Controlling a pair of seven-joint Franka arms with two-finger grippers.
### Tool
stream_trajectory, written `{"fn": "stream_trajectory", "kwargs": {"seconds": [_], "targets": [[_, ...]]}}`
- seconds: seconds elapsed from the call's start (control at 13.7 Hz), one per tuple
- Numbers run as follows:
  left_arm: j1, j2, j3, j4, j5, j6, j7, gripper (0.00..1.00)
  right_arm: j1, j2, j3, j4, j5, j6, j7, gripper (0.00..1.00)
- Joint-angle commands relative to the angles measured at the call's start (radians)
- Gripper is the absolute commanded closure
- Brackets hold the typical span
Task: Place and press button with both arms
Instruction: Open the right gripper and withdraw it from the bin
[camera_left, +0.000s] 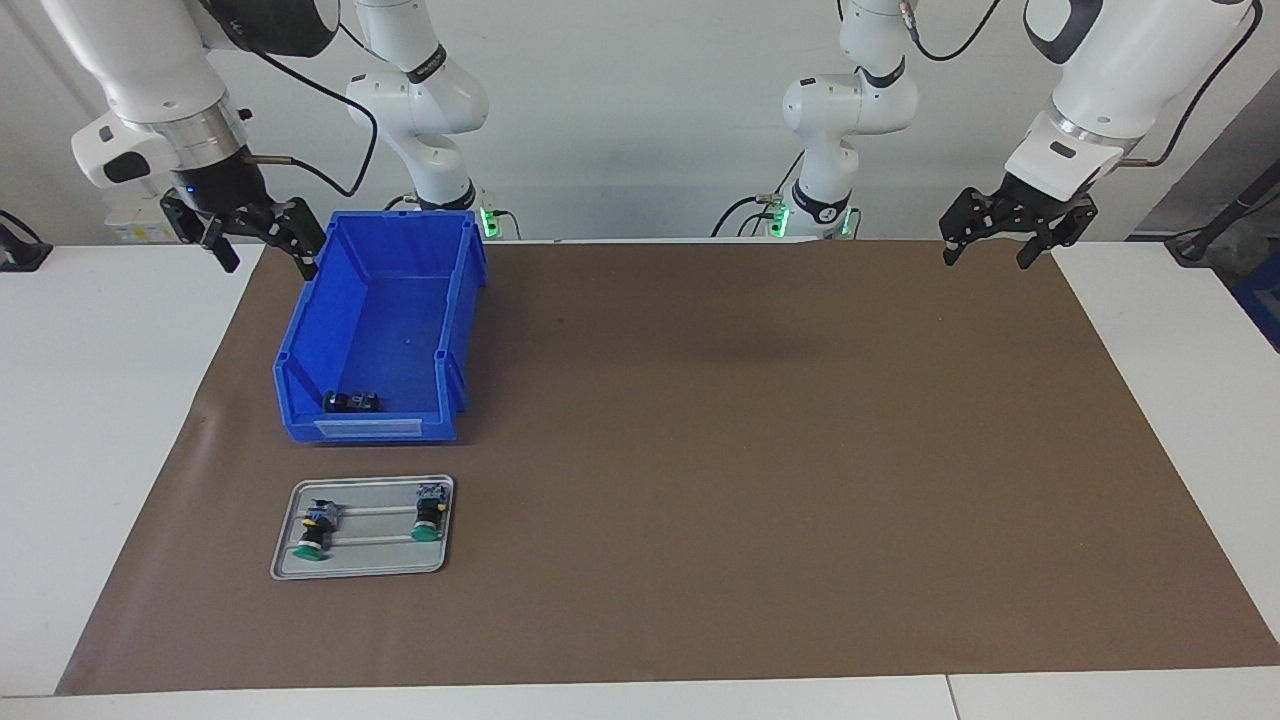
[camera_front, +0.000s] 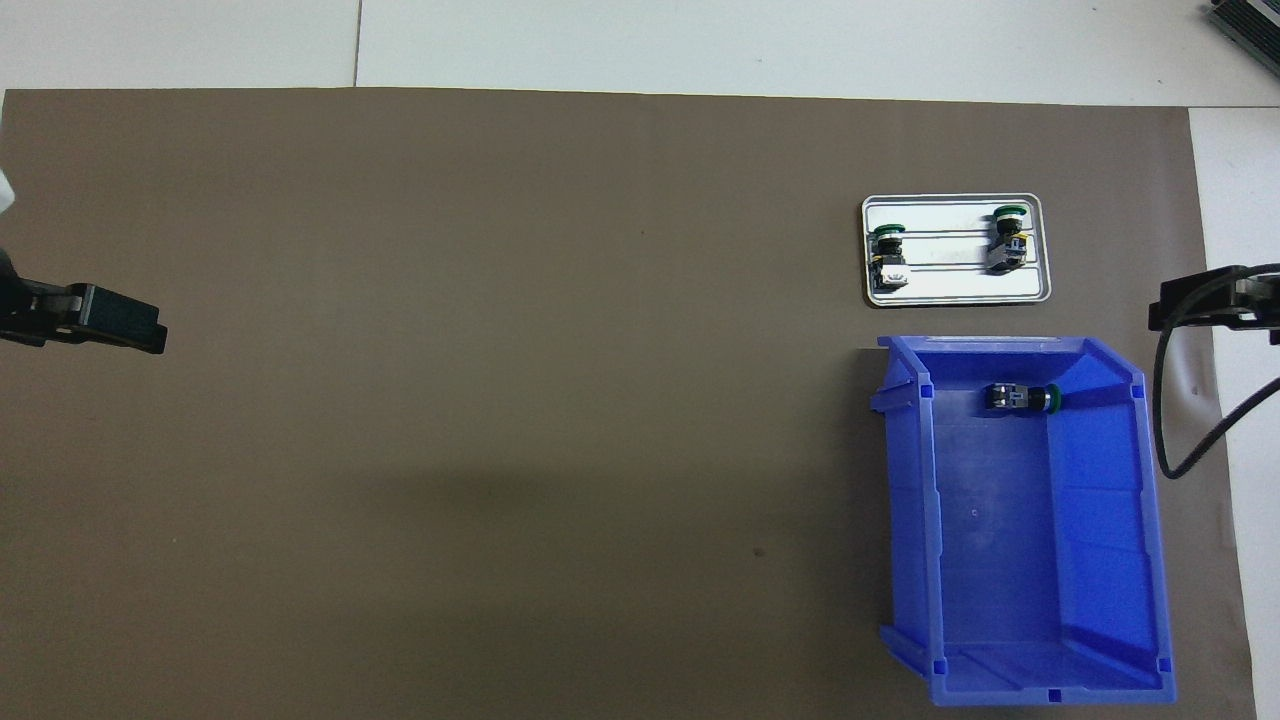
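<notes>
Two green-capped buttons (camera_left: 312, 532) (camera_left: 428, 518) lie on a small metal tray (camera_left: 368, 556), also seen from overhead as buttons (camera_front: 888, 256) (camera_front: 1007, 238) on the tray (camera_front: 950, 288). A third button (camera_left: 353, 402) (camera_front: 1022, 398) lies on its side inside the blue bin (camera_left: 395, 300). My right gripper (camera_left: 268, 262) hangs open and empty in the air beside the bin's corner farthest from the robots. My left gripper (camera_left: 987, 256) hangs open and empty over the mat at the left arm's end. Both arms wait, touching nothing.
The bin (camera_front: 1040, 560) and tray sit toward the right arm's end of a brown mat (camera_left: 750, 450), the tray farther from the robots than the bin. White table (camera_left: 90, 400) borders the mat. A black cable (camera_front: 1165, 420) loops beside the bin.
</notes>
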Motion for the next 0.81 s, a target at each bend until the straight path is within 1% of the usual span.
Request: {"fn": "stream_trajectory", "kwargs": {"seconds": [0.0,0.15,0.29,0.37,0.44,0.51,0.73], "targets": [[0.011,-0.023,-0.006,-0.024,0.007,-0.003,0.005,0.0,-0.009,-0.008,0.01,0.001,0.007,-0.024,0.011,0.0],[0.011,-0.023,-0.006,-0.024,0.007,-0.001,0.005,0.0,-0.007,-0.006,0.011,0.009,0.011,-0.056,0.009,0.0],[0.011,-0.023,-0.006,-0.024,0.007,-0.001,0.005,0.0,-0.007,-0.005,0.011,0.014,0.004,-0.061,0.004,0.0],[0.011,-0.023,-0.006,-0.024,0.007,-0.003,0.005,0.0,-0.009,0.003,0.014,0.038,-0.009,-0.08,0.0,0.0],[0.011,-0.023,-0.006,-0.024,0.007,-0.003,0.005,0.0,-0.012,0.009,0.016,0.09,-0.009,-0.119,0.0,0.0],[0.011,-0.023,-0.006,-0.024,0.007,-0.001,0.005,0.0,-0.01,0.023,0.017,0.11,-0.007,-0.139,0.001,0.0],[0.011,-0.023,-0.006,-0.024,0.007,-0.003,0.005,0.0,-0.007,0.026,0.017,0.104,-0.009,-0.133,0.01,0.0]]}}
